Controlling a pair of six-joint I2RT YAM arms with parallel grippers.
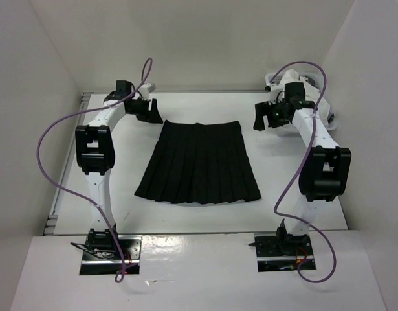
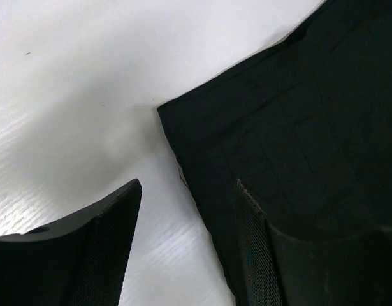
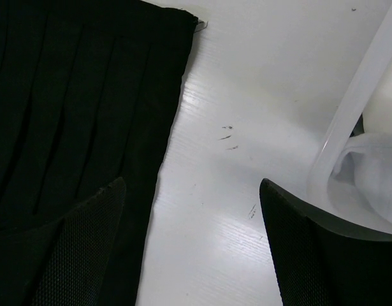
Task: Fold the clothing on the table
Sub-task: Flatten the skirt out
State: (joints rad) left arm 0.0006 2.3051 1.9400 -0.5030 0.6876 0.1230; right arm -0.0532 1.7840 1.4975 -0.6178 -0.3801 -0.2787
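skirt (image 1: 199,162) on table (image 1: 199,218), cloth (image 3: 374,182) in basket (image 3: 350,107)

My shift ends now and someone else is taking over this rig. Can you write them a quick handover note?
Left pincer: open and empty, over the far-left waistband corner of the skirt, one finger above fabric, the other above bare table.
Right pincer: open and empty, astride the skirt's right edge near the far-right corner.
Things: the skirt lies flat mid-table, waistband far, hem toward the arm bases. A basket holding white cloth sits far right.
Done: no fold yet.
Left: probably grip both waistband corners, then fold.
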